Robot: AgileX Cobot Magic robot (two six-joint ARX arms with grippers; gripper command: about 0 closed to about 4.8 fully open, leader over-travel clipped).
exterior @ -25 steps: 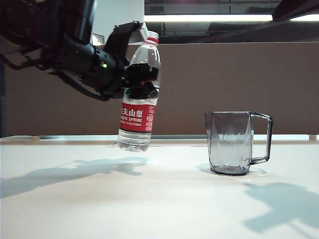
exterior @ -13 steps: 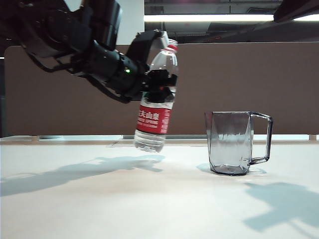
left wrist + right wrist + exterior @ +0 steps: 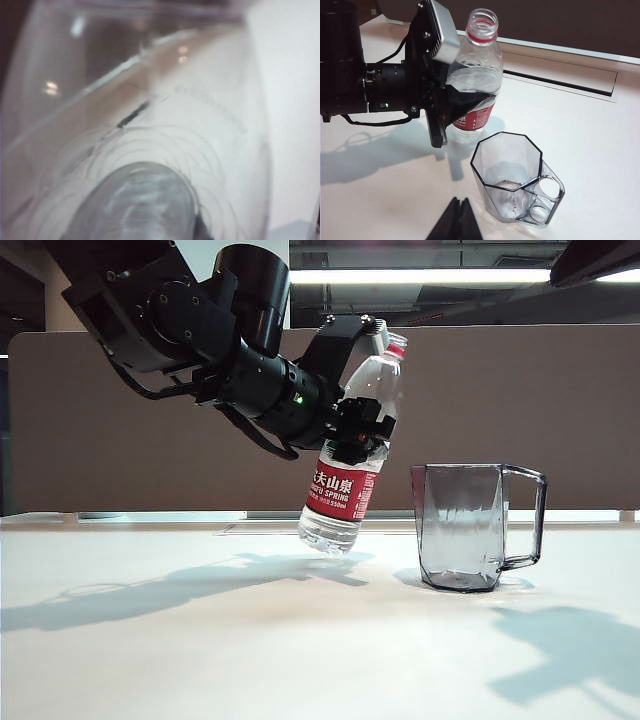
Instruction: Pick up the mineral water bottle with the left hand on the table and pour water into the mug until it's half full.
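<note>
White tabletop (image 3: 200, 660) is carrying a smoky-grey faceted mug (image 3: 470, 527); the left end effector (image 3: 365, 390) is clamping a tilted, uncapped clear water bottle (image 3: 352, 465) aloft beside it, while the right end effector (image 3: 456, 220) is sitting closed nearby.

A brown partition wall (image 3: 480, 410) stands behind the tabletop, spanning the scene. Above it, a long ceiling light strip (image 3: 420, 276) glows. Along the table's far edge runs what may be a narrow recessed slot (image 3: 560, 82).
</note>
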